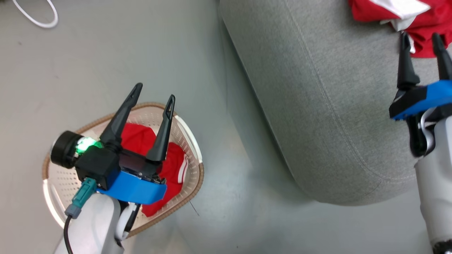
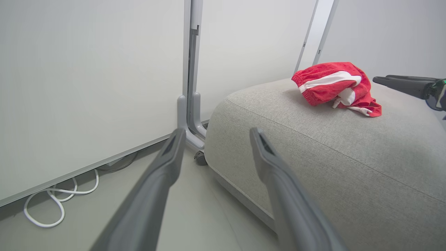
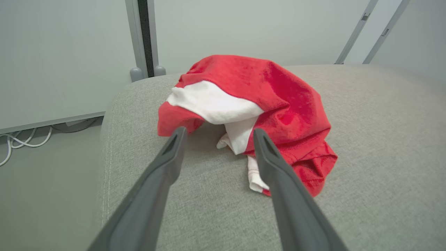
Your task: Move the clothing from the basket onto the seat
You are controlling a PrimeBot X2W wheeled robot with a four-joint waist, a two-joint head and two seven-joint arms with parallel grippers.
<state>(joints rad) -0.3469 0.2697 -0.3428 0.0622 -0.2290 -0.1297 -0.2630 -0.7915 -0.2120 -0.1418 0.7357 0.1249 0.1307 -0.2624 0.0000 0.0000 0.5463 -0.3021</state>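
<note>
Red shorts with white stripes [image 3: 264, 101] lie crumpled on the grey seat [image 1: 317, 106], also visible as the shorts [image 1: 399, 17] at the head view's top right and the shorts [image 2: 336, 87] in the left wrist view. My right gripper [image 1: 422, 39] stands open just before them, its fingers [image 3: 275, 167] apart with nothing between. A red garment with white trim [image 1: 166, 165] lies in the cream basket [image 1: 192, 141] on the floor. My left gripper [image 1: 155, 92] hovers open above the basket, its fingers [image 2: 268, 153] pointing toward the seat's corner.
The floor is pale grey. A white cable [image 2: 59, 195] loops along the wall base. A grey panel foot with a caster [image 2: 190, 129] stands between wall and seat. The seat's rounded edge [image 1: 268, 116] lies right of the basket.
</note>
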